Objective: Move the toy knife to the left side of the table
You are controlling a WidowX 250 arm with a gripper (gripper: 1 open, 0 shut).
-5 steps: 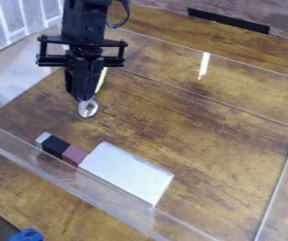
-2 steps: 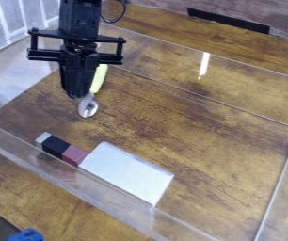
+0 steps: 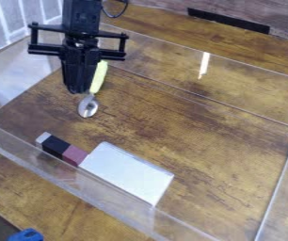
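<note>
Dark wood table (image 3: 222,113): the clenched gripper (image 3: 79,87) has risen slightly at eleven o'clock, empty above the spoon (image 3: 91,102); toy knife (image 3: 109,162) lies untouched at six o'clock, unmoved

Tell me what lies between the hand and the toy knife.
In the camera view, only the spoon's bowl below the hand, then bare wood-grain table down to the toy knife.

Place: you're looking at a robot test bench, a lab-type setup.
Surface: a wood-grain table (image 3: 210,113) fenced by low clear acrylic walls (image 3: 72,179).
Equipment: a black robot arm (image 3: 81,19) stands at the far left.
Props: a toy knife (image 3: 109,163) and spoon (image 3: 91,102).
</note>
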